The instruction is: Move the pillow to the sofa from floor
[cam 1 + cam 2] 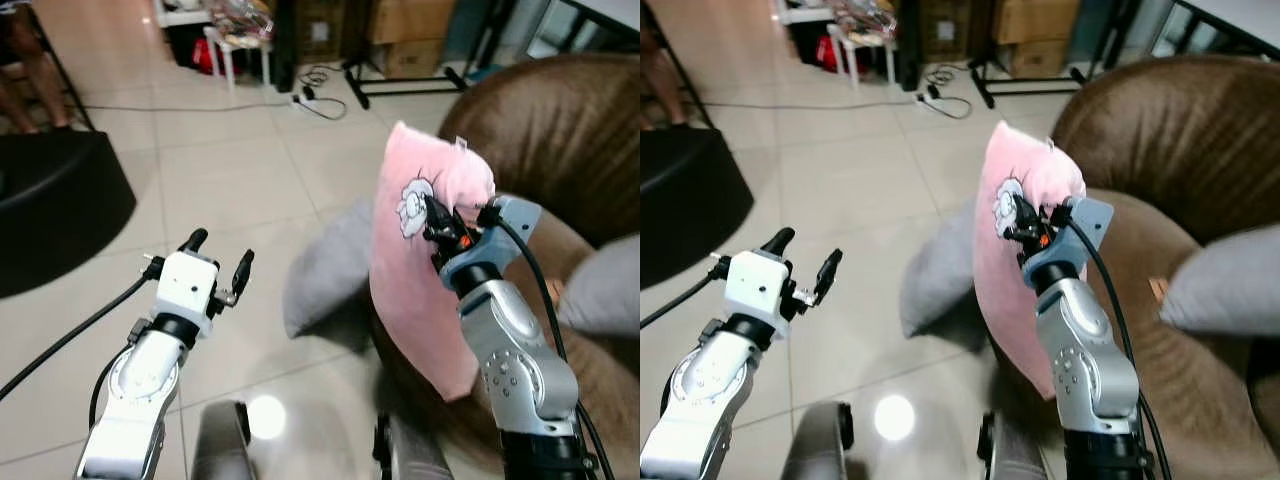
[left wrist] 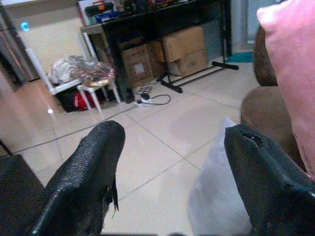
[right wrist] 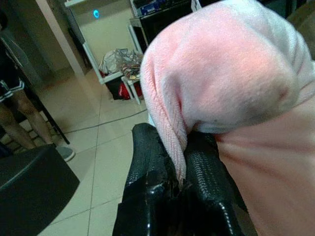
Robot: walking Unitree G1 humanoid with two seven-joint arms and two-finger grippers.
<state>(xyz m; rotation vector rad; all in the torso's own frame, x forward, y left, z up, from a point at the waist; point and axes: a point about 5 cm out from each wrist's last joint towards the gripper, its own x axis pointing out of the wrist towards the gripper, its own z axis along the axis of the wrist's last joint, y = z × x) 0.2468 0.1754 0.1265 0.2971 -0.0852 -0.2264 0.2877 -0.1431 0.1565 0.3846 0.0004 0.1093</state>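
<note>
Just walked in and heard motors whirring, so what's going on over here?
The robot's right claw is shut on a pink pillow with a sheep print, holding it in the air beside the brown sofa. The pillow is not on the sofa yet. A grey pillow leans by the sofa's base on the tiled floor, and another grey one lies on the seat. The left claw is open and empty, held out over the floor.

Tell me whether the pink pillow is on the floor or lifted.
Lifted. The pink pillow hangs in the air, pinched by the right gripper, beside the brown sofa and above the tiled floor.
</note>
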